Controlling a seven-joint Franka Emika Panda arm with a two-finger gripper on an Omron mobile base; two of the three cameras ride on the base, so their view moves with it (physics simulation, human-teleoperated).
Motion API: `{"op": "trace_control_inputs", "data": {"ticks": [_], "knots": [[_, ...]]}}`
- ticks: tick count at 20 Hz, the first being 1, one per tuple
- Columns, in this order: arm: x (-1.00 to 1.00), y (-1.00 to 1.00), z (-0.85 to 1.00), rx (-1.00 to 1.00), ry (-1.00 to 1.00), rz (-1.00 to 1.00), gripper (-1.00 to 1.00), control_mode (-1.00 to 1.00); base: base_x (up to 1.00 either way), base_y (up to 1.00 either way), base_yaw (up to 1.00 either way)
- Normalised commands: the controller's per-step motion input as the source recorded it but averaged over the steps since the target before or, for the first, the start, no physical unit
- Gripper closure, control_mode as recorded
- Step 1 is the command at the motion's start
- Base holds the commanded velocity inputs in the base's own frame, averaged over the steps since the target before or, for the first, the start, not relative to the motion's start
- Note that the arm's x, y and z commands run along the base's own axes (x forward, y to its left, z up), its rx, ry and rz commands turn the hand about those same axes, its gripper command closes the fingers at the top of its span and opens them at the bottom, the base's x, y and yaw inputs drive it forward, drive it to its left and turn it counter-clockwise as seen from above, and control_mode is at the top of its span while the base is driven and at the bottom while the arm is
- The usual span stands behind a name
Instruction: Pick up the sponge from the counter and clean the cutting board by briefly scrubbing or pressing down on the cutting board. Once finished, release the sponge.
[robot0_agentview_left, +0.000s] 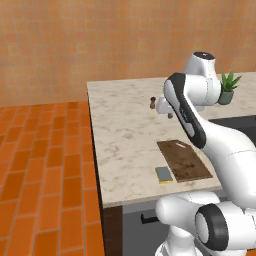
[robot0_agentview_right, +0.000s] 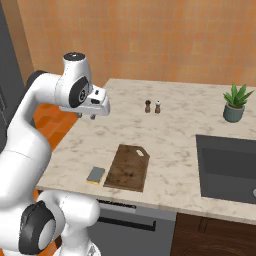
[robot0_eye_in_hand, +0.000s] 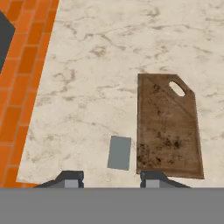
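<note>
Right now the gripper (robot0_agentview_right: 86, 117) hangs high above the counter (robot0_agentview_right: 190, 125), well clear of everything on it, near the counter's left edge in the right base view. In the hand view the two fingers (robot0_eye_in_hand: 70, 178) show as small grey tips at the bottom, spread wide apart with nothing between them. The sponge (robot0_eye_in_hand: 119, 152) lies flat on the counter near its front edge, grey-blue top up, with a thin yellow layer showing along its edge in the left base view (robot0_agentview_left: 164, 174). It sits just beside the cutting board (robot0_eye_in_hand: 167, 127), on the board's left side in the hand view, parallel to the long edge with a narrow strip of counter between them; cannot tell if they touch at any corner. The cutting board is a dark brown mottled rectangle with one clipped far corner and an oval handle hole at the far end, lying flat, several times bigger than the sponge. In the right base view the sponge (robot0_agentview_right: 95, 175) and board (robot0_agentview_right: 128, 167) sit at the front left of the counter, the dark sink (robot0_agentview_right: 225, 167) well apart to the right. Two small shakers (robot0_agentview_right: 152, 106) stand side by side toward the back of the counter, and a potted plant (robot0_agentview_right: 236, 103) stands behind the sink. Orange tiled floor (robot0_agentview_left: 40, 170) lies left of the counter.
</note>
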Motion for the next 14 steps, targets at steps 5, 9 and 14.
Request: {"op": "trace_control_inputs", "data": {"ticks": [5, 9, 14], "knots": [[0.06, 0.35, -0.47, -0.01, 0.12, 0.01, -1.00, -1.00, 0.00, 0.00, 0.00], [0.03, 0.28, -0.54, -0.02, 0.15, 0.00, -1.00, -1.00, 0.00, 0.00, 0.00], [0.00, 0.00, -0.50, -0.09, 0.03, 0.00, -1.00, -1.00, 0.00, 0.00, 0.00]]}}
